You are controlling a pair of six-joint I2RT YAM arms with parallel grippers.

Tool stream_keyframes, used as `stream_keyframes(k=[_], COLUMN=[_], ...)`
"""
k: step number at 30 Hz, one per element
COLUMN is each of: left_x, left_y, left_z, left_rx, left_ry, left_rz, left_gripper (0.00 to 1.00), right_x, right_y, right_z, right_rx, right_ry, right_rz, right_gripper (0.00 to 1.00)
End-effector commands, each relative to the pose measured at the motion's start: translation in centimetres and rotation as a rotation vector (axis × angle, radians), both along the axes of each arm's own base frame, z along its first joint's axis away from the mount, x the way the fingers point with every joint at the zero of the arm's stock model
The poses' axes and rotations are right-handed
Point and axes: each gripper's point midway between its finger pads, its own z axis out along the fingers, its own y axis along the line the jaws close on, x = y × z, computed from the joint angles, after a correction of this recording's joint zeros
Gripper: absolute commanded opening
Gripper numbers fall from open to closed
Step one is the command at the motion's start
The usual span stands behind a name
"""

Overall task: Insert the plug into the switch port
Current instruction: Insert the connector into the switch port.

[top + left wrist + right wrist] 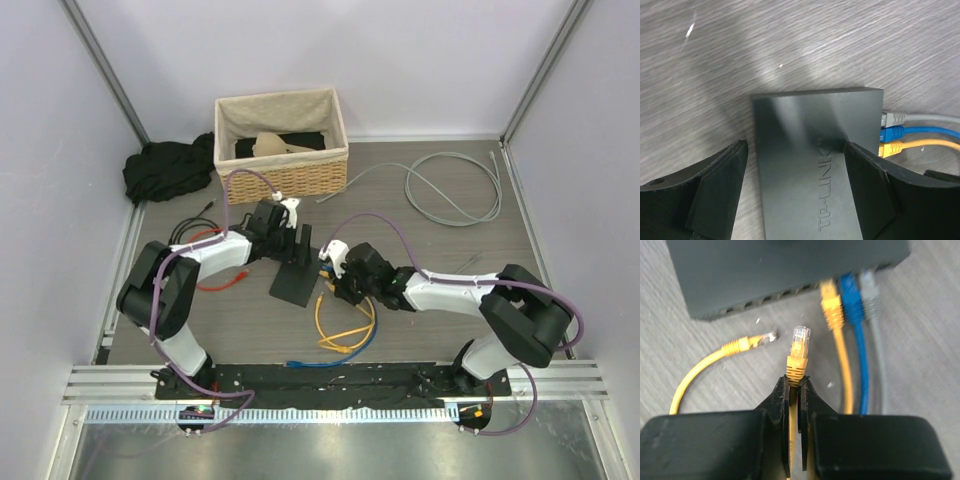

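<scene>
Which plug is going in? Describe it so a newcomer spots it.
Find the dark switch; three cables already sit in its port edge. Just in front, the right tool pinches a clear plug with a yellow boot, aimed at the ports. The other loose yellow plug lies flat on the table, unheld.

- switch [810,150]: smooth matt dark-grey plastic with embossed lettering.
- plug [800,337], facing the switch: clear glossy plastic, ribbed yellow boot.
- bench [790,45], under the switch: grey wood-grain, faint sheen.
- right pincer [796,387]: matt black plastic.
- basket [282,178], beyond the switch: woven wicker, cloth lining.
</scene>
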Motion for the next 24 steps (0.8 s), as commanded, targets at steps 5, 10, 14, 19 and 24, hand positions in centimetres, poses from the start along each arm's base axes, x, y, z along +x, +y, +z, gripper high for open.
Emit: stream_keyframes(k=[5,10,14,19,24], left_x=[0.5,0.0,-0.2,-0.3,-0.5], left_y=[-2.2,-3.0,-3.1,-3.5,-3.6], left_z=[0.4,0.2,-0.2,-0.4,-0.3], left_rx=[-0.052,-0.087,-0.089,-0.104,-0.11], left_ry=[-0.029,-0.006,0.005,0.013,0.013], left_rz=[-0.153,-0.196,-0.206,-0.221,-0.233], left_gripper=[0.79,0.77,0.77,0.77,0.77], right_x=[2.1,2.1,1.8,1.4,2.1], right_y=[2.0,2.2,1.4,0.4,0.3], right_z=[2.1,1.7,1.3,1.2,1.6], right_rx=[-0.004,-0.027,-0.063,-0.084,-0.088], right_ry=[-0.073,-0.054,-0.037,-0.019,-0.04], right_rz=[0.068,0.09,0.07,0.036,0.0], right_gripper=[0.01,0.01,0.01,0.01,0.01])
